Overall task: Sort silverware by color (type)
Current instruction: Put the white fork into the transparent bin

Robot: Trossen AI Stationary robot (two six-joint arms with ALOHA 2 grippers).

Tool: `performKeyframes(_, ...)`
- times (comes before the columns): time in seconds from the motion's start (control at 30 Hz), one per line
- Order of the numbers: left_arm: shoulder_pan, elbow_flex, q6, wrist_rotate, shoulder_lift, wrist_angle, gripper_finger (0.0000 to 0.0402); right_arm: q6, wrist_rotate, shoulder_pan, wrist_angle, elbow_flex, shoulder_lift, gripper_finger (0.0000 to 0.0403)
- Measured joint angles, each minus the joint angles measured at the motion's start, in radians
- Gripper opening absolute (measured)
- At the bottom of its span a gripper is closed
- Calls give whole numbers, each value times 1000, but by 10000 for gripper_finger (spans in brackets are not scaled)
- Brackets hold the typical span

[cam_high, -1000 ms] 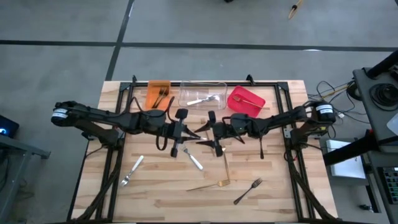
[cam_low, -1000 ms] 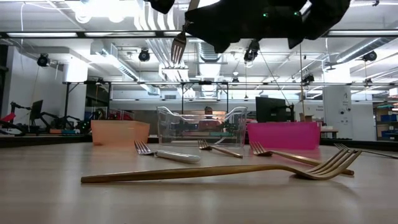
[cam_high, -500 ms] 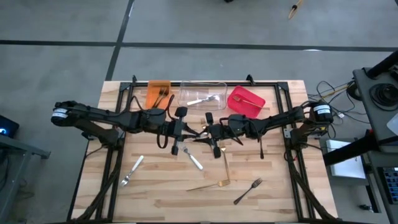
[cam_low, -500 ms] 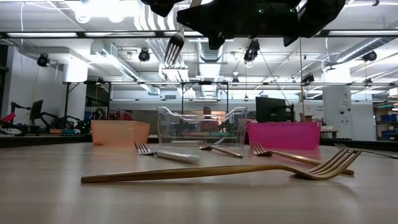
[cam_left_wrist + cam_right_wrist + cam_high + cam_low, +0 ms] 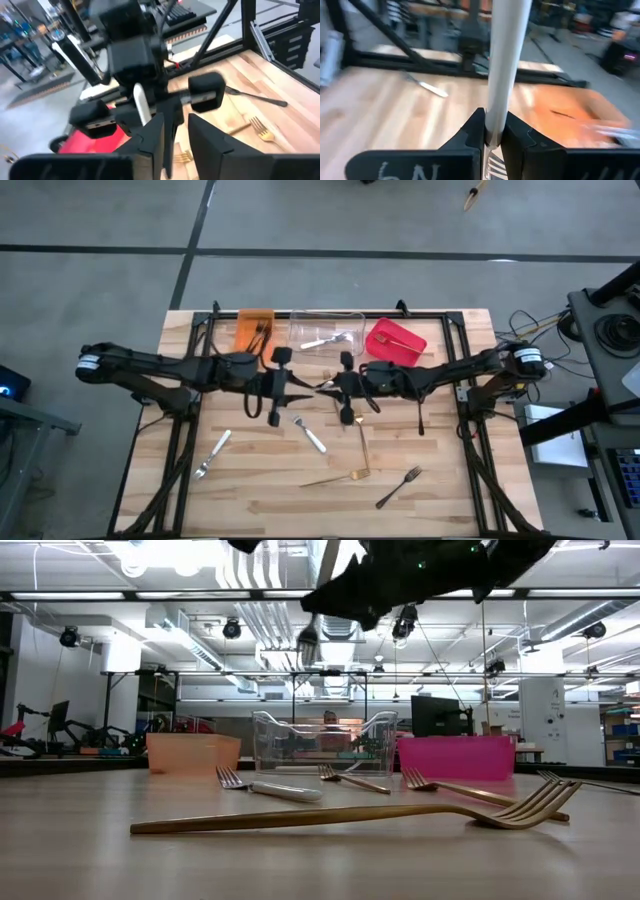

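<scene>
Bench (image 5: pixel 250 490), wood, arms meeting above its middle. Three bins along the far edge: orange bin (image 5: pixel 254 330), clear bin (image 5: pixel 326 331), red bin (image 5: pixel 395 342), each with cutlery inside. Right hand (image 5: pixel 333 387) clamped on a white-handled fork (image 5: pixel 506 65), held up off the bench, tines (image 5: pixel 307 638) down. Left hand (image 5: pixel 300 389) just beside it, fingers (image 5: pixel 150 142) slightly apart, gripping nothing. Loose on the bench: gold fork (image 5: pixel 340 814), black fork (image 5: pixel 398 486), silver fork (image 5: pixel 213 453).

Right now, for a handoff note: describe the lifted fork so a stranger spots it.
Above the table's middle, before the clear bin, the right gripper holds a fork, tines down. Only it hangs in the air; its handle is white.
</scene>
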Motion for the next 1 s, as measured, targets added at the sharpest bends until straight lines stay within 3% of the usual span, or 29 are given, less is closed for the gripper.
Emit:
performKeyframes(0.13,1,-20,30,-57,-53,-9,89,-15,101,-12,-98,21,-34,26)
performKeyframes(0.3,2,-80,43,-107,-120,8,93,-51,128,-42,-295,149,-25,26)
performKeyframes(0.5,2,-218,42,-150,-212,142,94,-100,147,-107,-442,314,9,26)
performKeyframes(0.63,2,-313,17,-237,-293,187,94,-62,174,-173,-523,416,57,26)
performKeyframes(0.83,2,-439,-8,-263,-405,300,94,-41,176,-274,-634,567,180,26)
performKeyframes(1.0,2,-460,-15,-349,-491,283,94,-17,177,-341,-708,652,275,28)
